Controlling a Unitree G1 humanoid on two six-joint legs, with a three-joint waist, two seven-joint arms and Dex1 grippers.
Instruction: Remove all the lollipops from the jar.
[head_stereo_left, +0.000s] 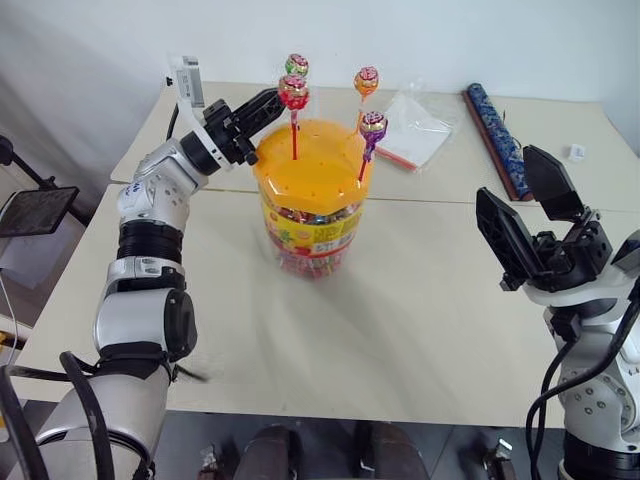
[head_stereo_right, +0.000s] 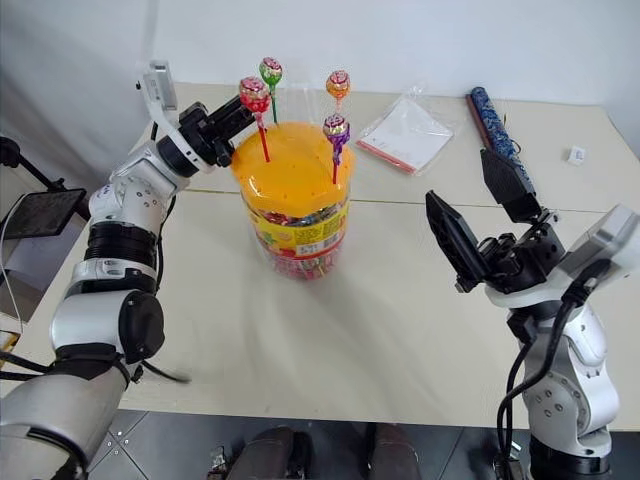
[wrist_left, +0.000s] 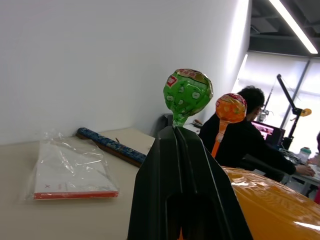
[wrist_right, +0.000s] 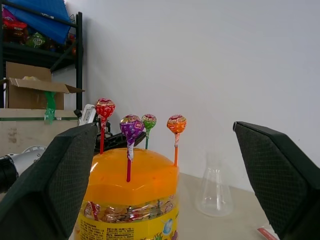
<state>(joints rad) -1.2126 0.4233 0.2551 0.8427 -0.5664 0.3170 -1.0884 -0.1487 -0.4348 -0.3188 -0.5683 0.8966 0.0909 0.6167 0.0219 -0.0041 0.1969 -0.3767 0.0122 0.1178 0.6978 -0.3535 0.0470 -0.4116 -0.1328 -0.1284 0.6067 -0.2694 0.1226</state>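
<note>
- The left tool (head_stereo_left: 268, 103) reaches to the far left side of the jar's orange lid, its two black fingers pressed together on the stick of the green lollipop (wrist_left: 187, 94); in the left wrist view the green head stands just above the fingertips.
- The right tool (head_stereo_right: 480, 205) hangs over the counter (head_stereo_left: 400, 330) well to the right of the jar, its fingers spread wide apart and holding nothing.
- The jar (head_stereo_left: 312, 205) stands upright near the middle of the counter, colourful candies showing through its clear wall.
- The red lollipop (head_stereo_left: 293, 93), orange lollipop (head_stereo_left: 367, 81) and purple lollipop (head_stereo_left: 373, 125) stand with their sticks in the lid.
- Behind the jar lie a flat clear plastic bag (head_stereo_left: 412, 130) and, further right, a long blue patterned roll (head_stereo_left: 495, 135).
</note>
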